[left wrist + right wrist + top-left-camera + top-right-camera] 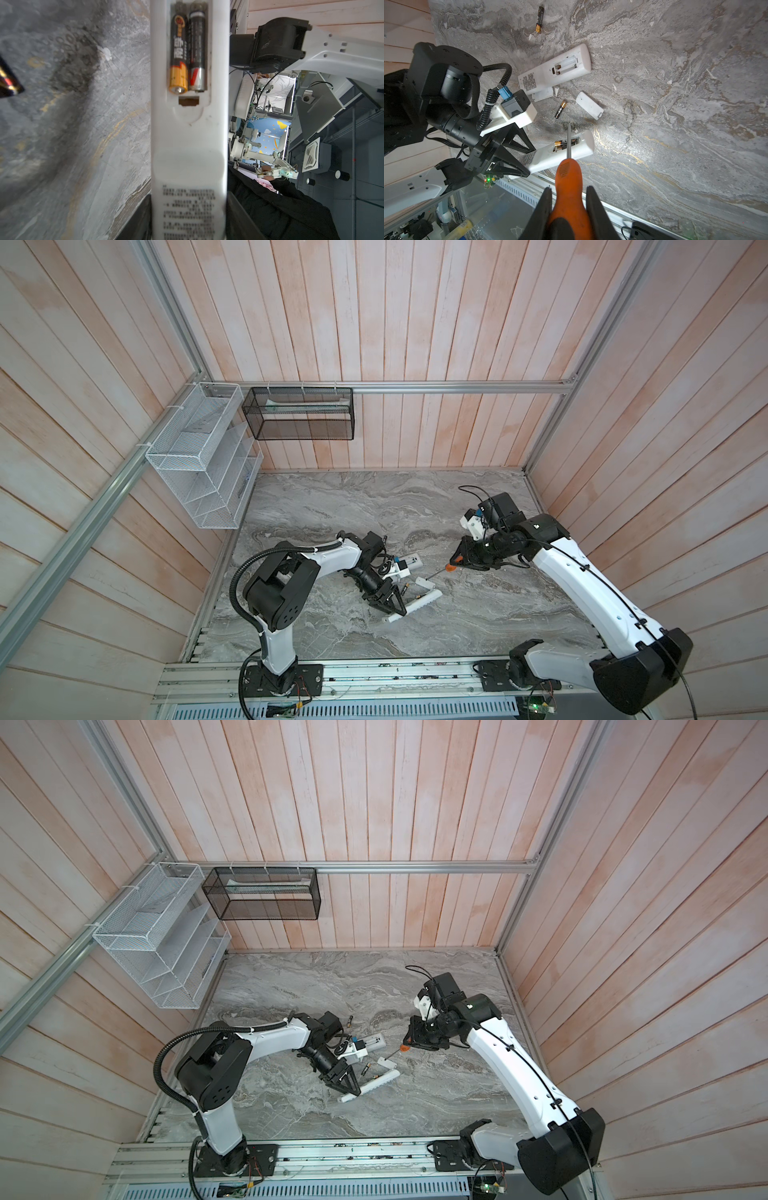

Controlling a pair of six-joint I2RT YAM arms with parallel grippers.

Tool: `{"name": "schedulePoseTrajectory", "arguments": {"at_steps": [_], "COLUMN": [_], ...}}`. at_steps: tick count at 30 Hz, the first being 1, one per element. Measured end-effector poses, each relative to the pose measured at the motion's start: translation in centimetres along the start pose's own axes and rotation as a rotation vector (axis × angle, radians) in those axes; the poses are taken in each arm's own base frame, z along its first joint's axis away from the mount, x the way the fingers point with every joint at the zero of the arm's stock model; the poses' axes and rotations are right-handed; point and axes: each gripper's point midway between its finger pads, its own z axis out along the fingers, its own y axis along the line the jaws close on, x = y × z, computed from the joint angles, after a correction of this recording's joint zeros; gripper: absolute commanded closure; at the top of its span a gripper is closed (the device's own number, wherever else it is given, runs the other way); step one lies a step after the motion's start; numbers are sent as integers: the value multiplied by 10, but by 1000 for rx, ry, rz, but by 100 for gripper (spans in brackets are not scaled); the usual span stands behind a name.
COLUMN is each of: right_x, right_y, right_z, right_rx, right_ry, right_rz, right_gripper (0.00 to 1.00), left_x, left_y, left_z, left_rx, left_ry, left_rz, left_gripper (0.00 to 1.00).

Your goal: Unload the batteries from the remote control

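- On the left wall, a tiered white wire-mesh rack (195, 464); just beside it on the back wall, a black mesh basket (299, 414).
- Low on the left of the grey marbled tabletop (478, 635), the left gripper (398, 609), jaws pressed against both long sides of a long white plastic remote control (419, 600) at its printed-label end. Remote tipped up on edge, back toward the far side of the table, compartment uncovered.
- Seated side by side in that compartment, seen from the left wrist: a slim dark gold-ended battery (178, 56) and a slim dark silver-ended battery (197, 56).
- Flat on the stone beyond the left arm's wrist, well apart from everything else, a far loose battery (350, 1021).
- Partly behind the left wrist camera in both top views, a second white remote (556, 70), back up, slots bare, springs showing.
- Between the two remotes, a near loose battery (560, 109) with its gold end up-table.
- Just beside the second remote's label end, a small white cover (543, 94); further right, between the remotes, a rounded white cover (589, 105).
- Right of centre, an orange-handled screwdriver with a thin steel shaft (568, 178), handle squeezed tight between the fingers of the right gripper (569, 188). Shaft aimed at the held remote's compartment end; whether the tip touches anything cannot be told.
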Motion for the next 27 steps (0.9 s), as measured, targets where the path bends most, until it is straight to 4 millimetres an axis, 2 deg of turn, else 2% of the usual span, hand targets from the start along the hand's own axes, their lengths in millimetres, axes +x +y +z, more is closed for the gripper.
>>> {"name": "schedulePoseTrajectory", "arguments": {"at_steps": [5, 12, 23, 27], "right_x": [0, 0, 9, 16], "right_y": [0, -1, -5, -4], "right_z": [0, 1, 4, 5], "right_rx": [0, 0, 1, -2], "right_ry": [-1, -3, 25, 50], "right_rz": [0, 0, -47, -89], "right_gripper": [95, 95, 95, 95], "left_x": [10, 5, 3, 10], "left_y": [13, 16, 55, 71], "left_z": [5, -1, -20, -9], "left_rx": [3, -11, -580, -732], "left_ry": [22, 6, 41, 102], "left_rz": [-68, -69, 307, 440], "left_gripper": [90, 90, 91, 92]}}
